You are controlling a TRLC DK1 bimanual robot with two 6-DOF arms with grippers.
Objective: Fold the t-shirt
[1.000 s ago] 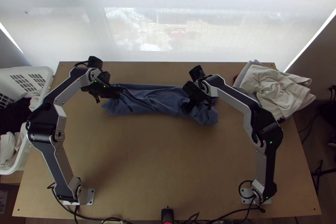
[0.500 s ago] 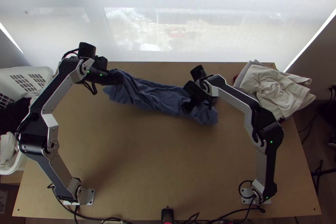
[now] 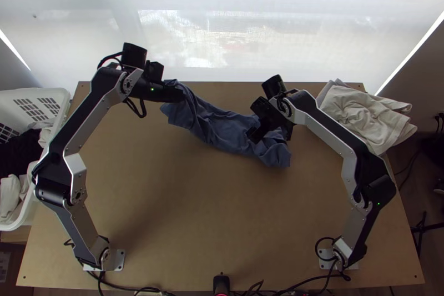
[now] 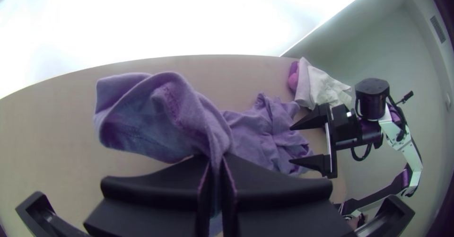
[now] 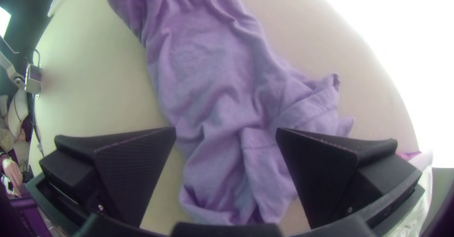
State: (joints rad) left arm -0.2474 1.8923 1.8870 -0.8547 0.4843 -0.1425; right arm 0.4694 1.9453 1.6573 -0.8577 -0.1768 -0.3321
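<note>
Up toward the far edge of the table (image 3: 166,212), the left arm's bent outward at the elbow, its gripper (image 3: 180,95) pretty much sideways and aimed toward the middle, jaws pinched together on one end of the blue t-shirt (image 3: 216,124). Shirt's bunched into a long wrinkly strip running across to the right arm's side. That arm's elbow sticks out too, with its gripper (image 3: 256,132) tilted over the other end, jaws spread wide and gripping nothing.
</note>
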